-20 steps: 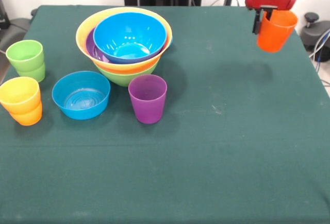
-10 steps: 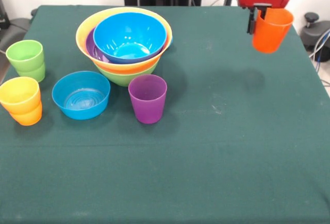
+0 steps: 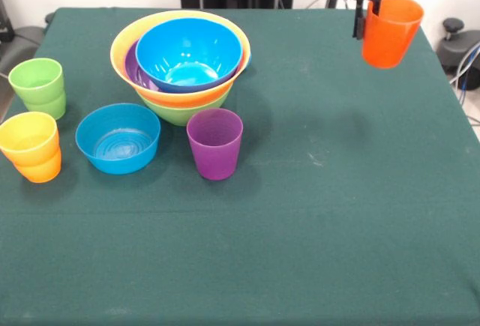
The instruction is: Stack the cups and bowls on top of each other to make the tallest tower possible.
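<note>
Tower (image 3: 180,67) of glossy nested plastic bowls: lime green base, wide yellow bowl, purple inside it, big blue bowl on top. Landmark from here on. Gripper (image 3: 365,20), well to the tower's right and raised off the green cloth table (image 3: 322,213), clamps the rim of a smooth tapered orange plastic cup (image 3: 391,31), slightly tilted. Purple tumbler (image 3: 214,144) stands upright just in front of the tower; smaller flat-bottomed blue bowl (image 3: 118,138) front-left; green cups (image 3: 38,87) and yellow-on-orange cups (image 3: 31,146) farther left.
</note>
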`<act>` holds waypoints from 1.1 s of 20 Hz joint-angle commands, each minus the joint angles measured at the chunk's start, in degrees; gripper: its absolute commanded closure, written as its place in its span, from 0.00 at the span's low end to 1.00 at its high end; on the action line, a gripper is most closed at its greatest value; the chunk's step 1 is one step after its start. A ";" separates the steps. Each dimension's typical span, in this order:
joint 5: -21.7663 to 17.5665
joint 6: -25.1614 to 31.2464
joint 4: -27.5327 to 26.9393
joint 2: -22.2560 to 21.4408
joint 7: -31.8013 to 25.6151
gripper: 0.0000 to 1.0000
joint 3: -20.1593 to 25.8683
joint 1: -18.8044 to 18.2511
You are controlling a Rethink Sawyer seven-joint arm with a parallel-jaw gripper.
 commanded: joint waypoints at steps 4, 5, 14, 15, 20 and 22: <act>-3.28 11.93 4.93 -4.80 -19.33 1.00 10.88 -7.64; -3.45 12.37 4.90 -4.79 -20.11 1.00 11.64 -8.69; -7.50 15.75 3.02 -3.31 -26.60 1.00 16.26 -17.58; -7.84 16.13 2.74 -3.11 -27.19 1.00 16.57 -18.27; -9.72 16.54 2.25 -2.05 -29.73 1.00 17.81 -21.33; -10.49 16.75 1.88 -1.44 -30.72 1.00 18.20 -22.47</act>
